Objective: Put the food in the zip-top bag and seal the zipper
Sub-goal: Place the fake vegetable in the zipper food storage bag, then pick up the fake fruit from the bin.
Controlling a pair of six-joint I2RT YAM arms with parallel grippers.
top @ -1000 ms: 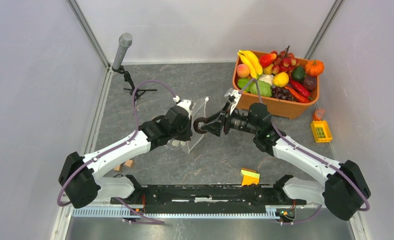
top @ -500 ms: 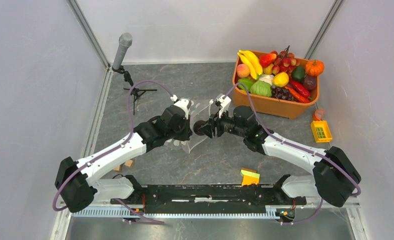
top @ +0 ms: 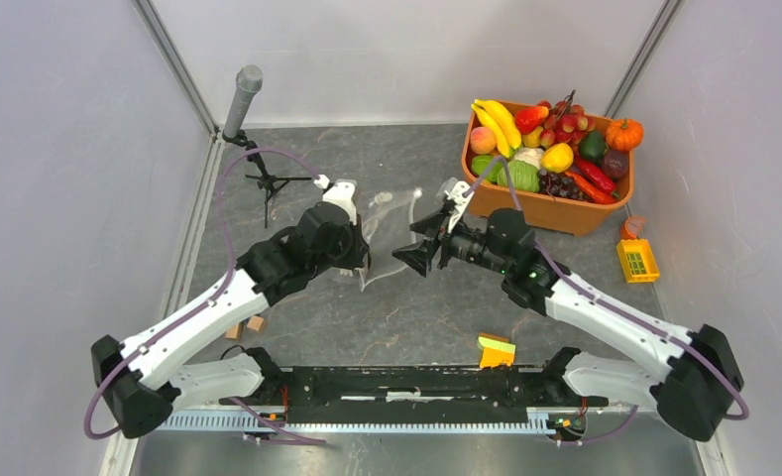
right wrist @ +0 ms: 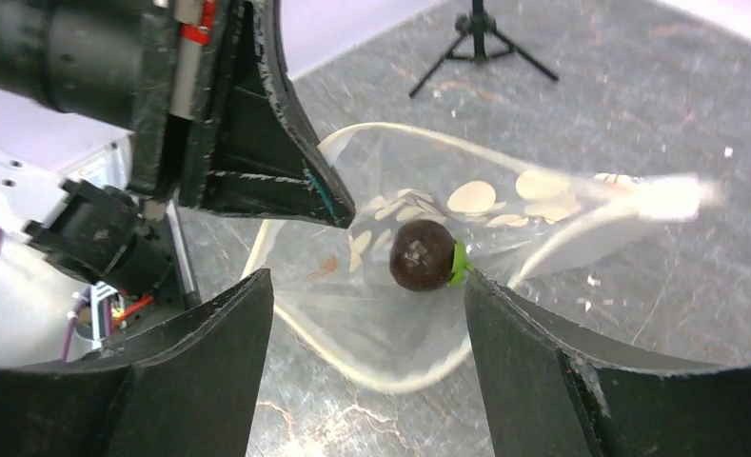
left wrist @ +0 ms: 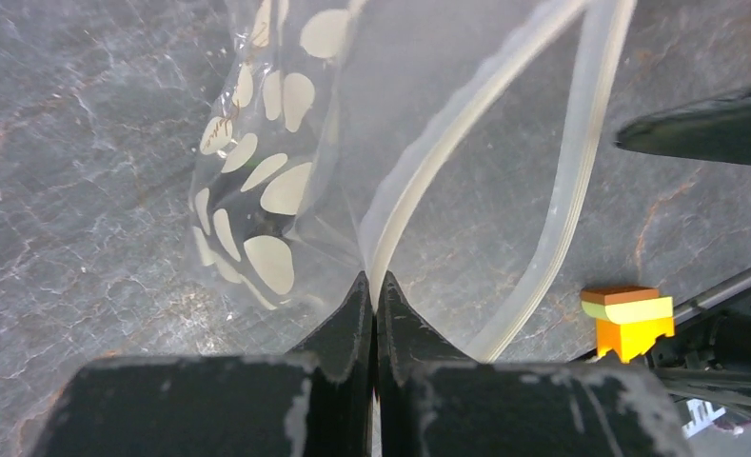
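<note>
Bare grey tabletop (top: 416,159) lies open at 12 and 6 o'clock of the clear polka-dotted plastic bag (top: 381,234). The left gripper (left wrist: 373,290) pinches the bag's rim tight at the white zipper strip (left wrist: 466,119). An orange plastic tub (top: 545,210) sits at 2 o'clock, a black tripod (top: 268,183) at 10. The right gripper (right wrist: 366,295), clutching the dark maroon toy fruit (right wrist: 422,255) a second ago, now gapes empty; the fruit lies inside the bag.

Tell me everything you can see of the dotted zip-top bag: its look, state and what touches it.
The zip-top bag is thin clear plastic printed with whitish dots, with a white zipper strip along its mouth. The mouth gapes open. The left tool, shut, pinches one rim of it. A dark maroon fruit with a green tip lies inside.
</note>
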